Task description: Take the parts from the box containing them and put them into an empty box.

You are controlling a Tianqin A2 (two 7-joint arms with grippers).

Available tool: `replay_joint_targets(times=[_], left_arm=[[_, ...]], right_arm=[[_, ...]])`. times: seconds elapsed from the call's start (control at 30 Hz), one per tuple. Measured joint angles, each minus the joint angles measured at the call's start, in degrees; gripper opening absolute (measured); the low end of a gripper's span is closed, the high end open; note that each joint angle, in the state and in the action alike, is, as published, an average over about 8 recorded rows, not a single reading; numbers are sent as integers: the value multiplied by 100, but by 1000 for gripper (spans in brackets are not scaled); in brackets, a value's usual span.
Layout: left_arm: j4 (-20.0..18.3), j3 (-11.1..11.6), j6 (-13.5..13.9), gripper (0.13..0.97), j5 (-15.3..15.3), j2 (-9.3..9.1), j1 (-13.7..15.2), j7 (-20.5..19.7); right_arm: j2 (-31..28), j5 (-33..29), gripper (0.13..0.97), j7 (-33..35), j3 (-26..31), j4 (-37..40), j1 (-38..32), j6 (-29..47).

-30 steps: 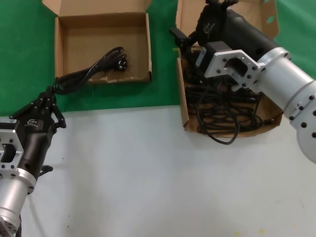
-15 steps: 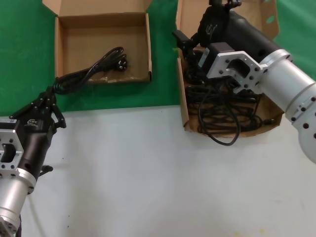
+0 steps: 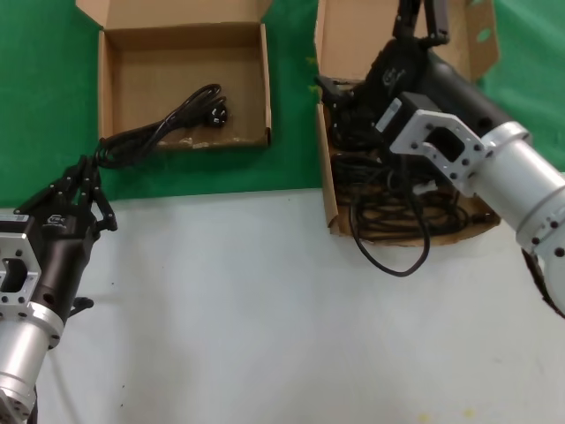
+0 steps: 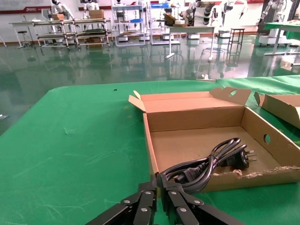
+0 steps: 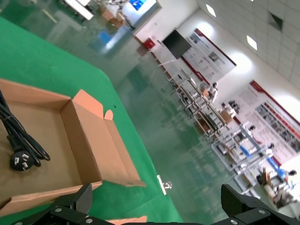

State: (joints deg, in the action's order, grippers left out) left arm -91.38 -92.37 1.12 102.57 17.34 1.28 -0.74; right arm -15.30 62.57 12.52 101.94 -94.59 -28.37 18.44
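The squarish box at the far left holds one black power cord; its looped end hangs over the box's front left corner. My left gripper is shut on that looped end; the left wrist view shows the tips closed at the cord just outside the box. The longer box on the right holds several tangled cords, and one loop droops over its front edge. My right gripper is open and empty above that box's far end, and its jaws stand wide apart in the right wrist view.
The squarish box sits on green cloth, and the longer box straddles the cloth's front edge; bare white table lies in front of it. The longer box's tall lid flap stands behind my right arm. The right wrist view shows the squarish box and a cord plug.
My right arm has drawn back to the right over the longer box, and its gripper has shifted a little toward the front. The left gripper and its cord have barely moved.
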Motion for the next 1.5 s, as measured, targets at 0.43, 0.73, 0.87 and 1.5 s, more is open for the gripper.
replay_joint_targets(times=[0.43,0.73,0.87,1.5], left_arm=[[-6,14,-22,254,11,-3,-25,15],[-10,24,-38,402,19,-5,-44,25],[-12,28,-45,470,23,-6,-51,30],[-20,48,-78,826,39,-10,-89,52]], right_arm=[[-38,814,966,-252,-206,59,570,-370],[-64,1380,966,-426,-349,99,966,-628],[-76,1635,966,-505,-414,117,1144,-743],[-132,2825,966,-873,-715,203,1977,-1284]])
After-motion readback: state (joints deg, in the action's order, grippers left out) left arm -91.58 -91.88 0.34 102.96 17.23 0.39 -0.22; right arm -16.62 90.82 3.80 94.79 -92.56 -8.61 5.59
